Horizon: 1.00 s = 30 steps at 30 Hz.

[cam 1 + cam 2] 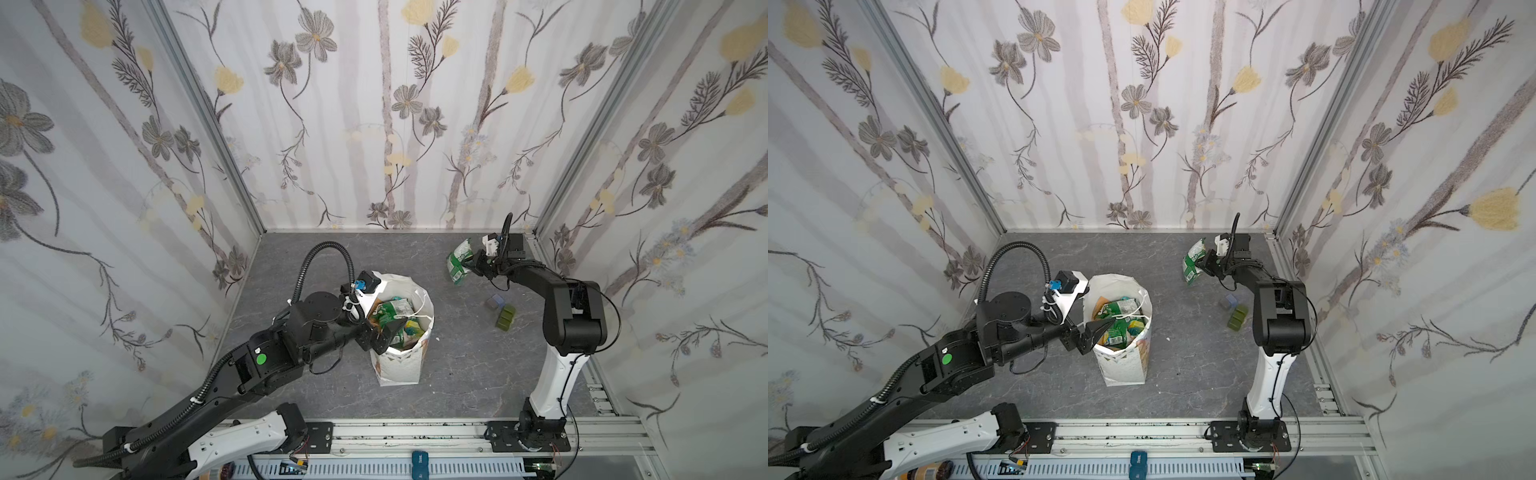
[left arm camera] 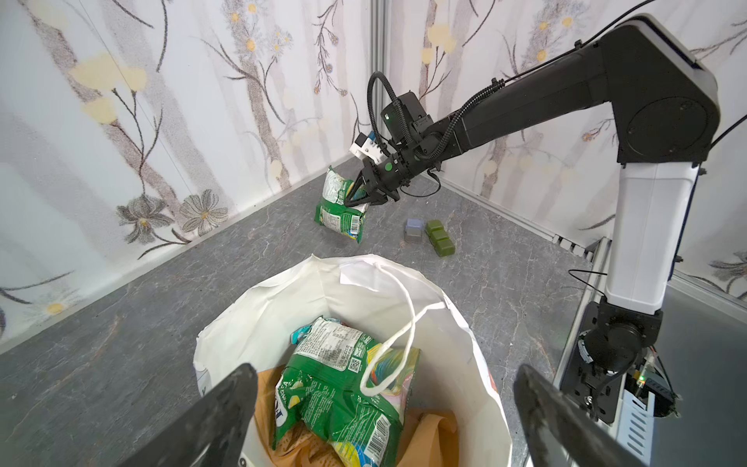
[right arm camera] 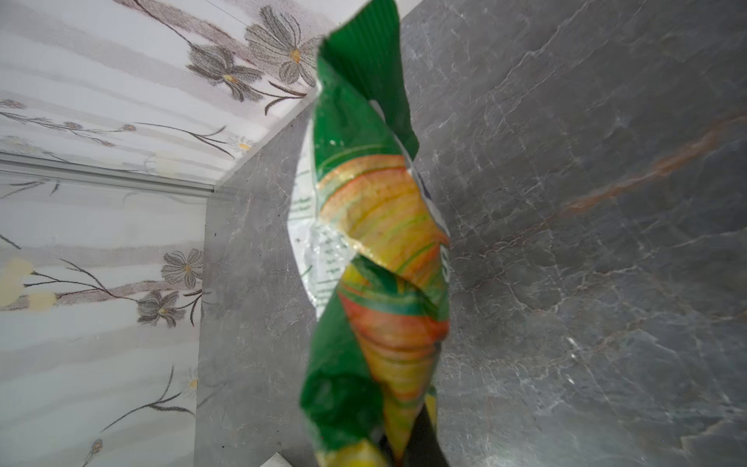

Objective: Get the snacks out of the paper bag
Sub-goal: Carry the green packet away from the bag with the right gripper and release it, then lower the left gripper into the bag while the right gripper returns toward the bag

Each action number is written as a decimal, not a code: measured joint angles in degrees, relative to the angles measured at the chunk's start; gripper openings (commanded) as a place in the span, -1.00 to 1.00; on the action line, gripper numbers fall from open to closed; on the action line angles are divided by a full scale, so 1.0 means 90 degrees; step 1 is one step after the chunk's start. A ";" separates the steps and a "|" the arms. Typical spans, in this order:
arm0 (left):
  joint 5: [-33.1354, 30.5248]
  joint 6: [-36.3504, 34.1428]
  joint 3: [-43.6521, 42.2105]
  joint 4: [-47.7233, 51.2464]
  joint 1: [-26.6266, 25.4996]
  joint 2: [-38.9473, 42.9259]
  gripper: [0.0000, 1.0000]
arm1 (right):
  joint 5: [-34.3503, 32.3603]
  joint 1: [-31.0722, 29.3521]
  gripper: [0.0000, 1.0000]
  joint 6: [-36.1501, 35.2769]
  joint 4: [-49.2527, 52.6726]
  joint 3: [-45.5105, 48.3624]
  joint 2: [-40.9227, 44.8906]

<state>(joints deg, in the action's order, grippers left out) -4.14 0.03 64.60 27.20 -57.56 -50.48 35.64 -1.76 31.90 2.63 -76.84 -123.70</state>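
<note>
The paper bag point(image 1: 399, 361) stands upright near the middle of the grey table point(image 1: 457, 353) with its mouth open. Inside it lie a green packet point(image 2: 335, 388), a tan-orange pouch point(image 2: 271, 384) beneath it and a sliver of a teal packet point(image 2: 301, 335). One white cord handle point(image 2: 404, 335) droops across the green packet. The left gripper point(image 1: 1098, 336) hangs at the bag's rim with its jaws spread wide, holding nothing. The right gripper point(image 2: 355, 198) is near the far right corner, its jaws pressed together on a second green packet point(image 2: 339, 210). That packet hangs crumpled with its lower end close to the table; I cannot tell whether it touches. Between that packet and the right arm's base, a grey-blue cube point(image 2: 413, 230) sits just beside a row of olive-green cubes point(image 2: 439, 238).
</note>
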 measured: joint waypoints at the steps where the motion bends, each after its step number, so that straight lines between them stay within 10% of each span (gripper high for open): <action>1: -0.0051 0.0000 0.0000 0.0000 0.0000 -0.0022 1.00 | 0.0000 -0.0041 -0.75 0.0002 0.0000 0.0000 -0.0078; 18: -0.0418 0.0175 0.0027 -0.0010 0.0000 -0.0146 1.00 | -0.0675 -0.0170 0.62 -0.0355 0.0206 0.0347 -0.0010; 30: -0.0889 0.0520 0.0209 0.0119 0.0002 -0.0243 1.00 | -0.1370 -0.0165 0.71 -0.0554 0.0593 0.0777 0.1469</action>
<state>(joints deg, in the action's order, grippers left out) -12.14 4.71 66.48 28.27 -57.54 -52.66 23.31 -3.25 26.92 7.97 -69.84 -110.48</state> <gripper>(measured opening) 0.997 0.856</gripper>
